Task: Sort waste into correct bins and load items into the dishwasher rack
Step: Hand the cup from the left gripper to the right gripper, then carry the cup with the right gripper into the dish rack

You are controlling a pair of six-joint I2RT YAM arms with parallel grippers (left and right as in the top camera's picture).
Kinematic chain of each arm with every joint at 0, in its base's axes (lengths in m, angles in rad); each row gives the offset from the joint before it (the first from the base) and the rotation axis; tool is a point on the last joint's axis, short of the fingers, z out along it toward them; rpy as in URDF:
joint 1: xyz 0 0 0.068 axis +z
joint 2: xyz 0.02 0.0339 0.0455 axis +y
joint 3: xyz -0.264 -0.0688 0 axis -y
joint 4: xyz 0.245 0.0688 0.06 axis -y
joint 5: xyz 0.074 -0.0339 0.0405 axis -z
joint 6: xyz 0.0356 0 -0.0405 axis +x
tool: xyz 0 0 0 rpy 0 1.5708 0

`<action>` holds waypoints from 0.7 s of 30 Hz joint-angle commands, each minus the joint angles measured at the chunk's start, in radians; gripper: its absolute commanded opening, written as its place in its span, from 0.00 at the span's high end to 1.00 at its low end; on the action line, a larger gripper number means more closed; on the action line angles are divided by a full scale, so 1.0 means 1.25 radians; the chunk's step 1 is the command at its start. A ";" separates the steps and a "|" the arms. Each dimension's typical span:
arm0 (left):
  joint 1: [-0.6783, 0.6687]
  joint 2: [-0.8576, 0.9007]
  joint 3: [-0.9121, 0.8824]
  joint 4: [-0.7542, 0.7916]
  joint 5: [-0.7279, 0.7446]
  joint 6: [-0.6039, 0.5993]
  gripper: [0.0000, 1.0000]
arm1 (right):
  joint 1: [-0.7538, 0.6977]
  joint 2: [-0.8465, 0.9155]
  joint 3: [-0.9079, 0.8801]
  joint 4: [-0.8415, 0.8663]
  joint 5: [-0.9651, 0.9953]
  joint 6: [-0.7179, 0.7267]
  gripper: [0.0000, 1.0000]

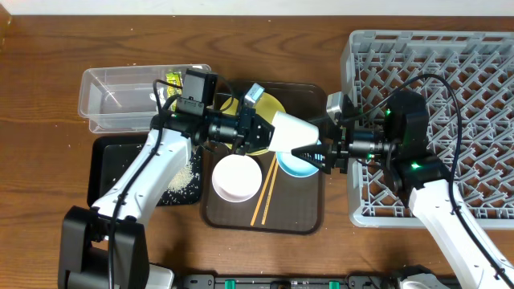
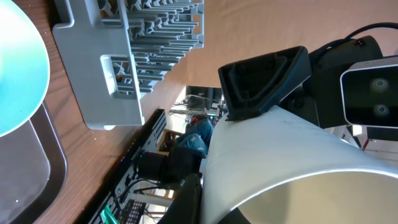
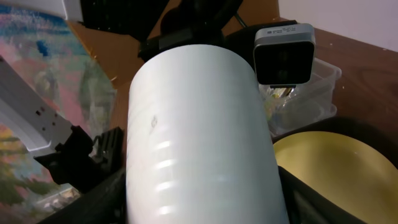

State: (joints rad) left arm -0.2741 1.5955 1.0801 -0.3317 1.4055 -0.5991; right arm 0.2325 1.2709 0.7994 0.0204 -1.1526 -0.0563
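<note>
Wooden tabletop (image 1: 48, 48), centre frame: left gripper (image 1: 263, 131) clamps the white cup (image 1: 293, 132) level in mid-air, seemingly for handover; right gripper (image 1: 318, 151) straddles its far end, grip unclear.

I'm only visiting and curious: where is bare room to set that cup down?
Free: most of the grey rack; the tabletop left of the clear tub. Crowded: the brown tray, with plate, white bowl, blue bowl, chopsticks.

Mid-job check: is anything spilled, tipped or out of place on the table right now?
Loose rice grains lie scattered at the right end of the black tray, looking spilled. The white cup lies sideways in mid-air over the serving tray, pinched by the left gripper. Nothing looks damaged.
</note>
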 commanded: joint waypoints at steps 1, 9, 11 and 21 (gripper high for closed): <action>0.000 -0.002 0.012 0.003 0.001 -0.011 0.94 | 0.003 0.002 0.011 0.006 -0.030 -0.004 0.40; 0.000 -0.002 0.012 0.004 -0.005 -0.002 0.90 | 0.003 0.002 0.011 0.008 -0.018 0.011 0.55; 0.000 -0.002 0.012 0.003 -0.025 0.015 0.87 | 0.002 0.002 0.011 0.006 0.001 0.036 0.58; 0.027 -0.014 0.012 -0.085 -0.351 0.141 0.66 | -0.020 -0.012 0.012 -0.093 0.258 0.074 0.68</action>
State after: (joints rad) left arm -0.2646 1.5951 1.0801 -0.4179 1.1393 -0.5064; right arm 0.2298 1.2709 0.7994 -0.0776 -0.9745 0.0185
